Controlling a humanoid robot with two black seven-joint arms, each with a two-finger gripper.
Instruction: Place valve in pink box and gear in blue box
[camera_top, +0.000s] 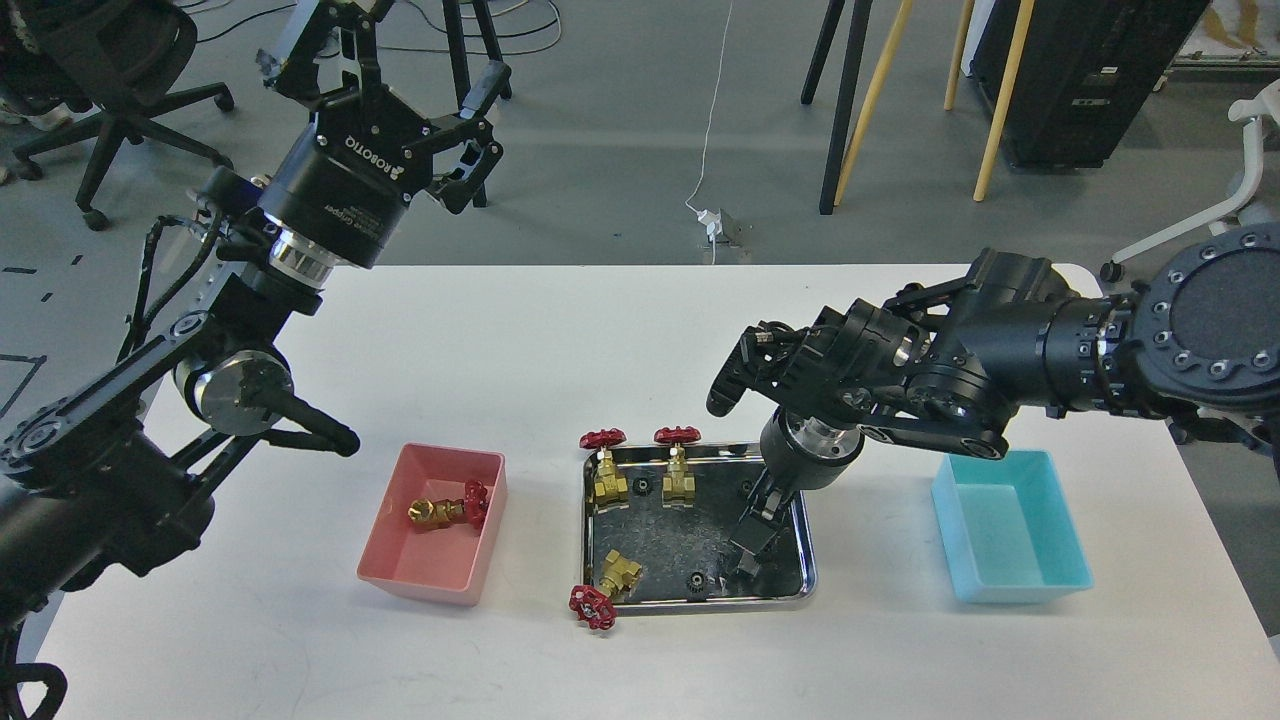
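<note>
The pink box (478, 560) stands left of centre with one valve (448, 511) lying in it. The blue box (1040, 584) stands at the right and is empty. Between them is a shiny steel tray (700, 603). Two valves (606, 468) (679, 464) stand at its back edge and a third (606, 589) lies over its front left corner. Small black gears (643, 487) (693, 578) lie in the tray. My right gripper (750, 552) points down into the tray's right part, over the spot of one gear, which it hides. My left gripper (388, 60) is open and empty, high above the table's back left.
My right arm (950, 370) reaches across the table from the right, above the gap between the tray and the blue box. Chair and stand legs are on the floor behind the table. The white table (500, 330) has bare surface behind the boxes.
</note>
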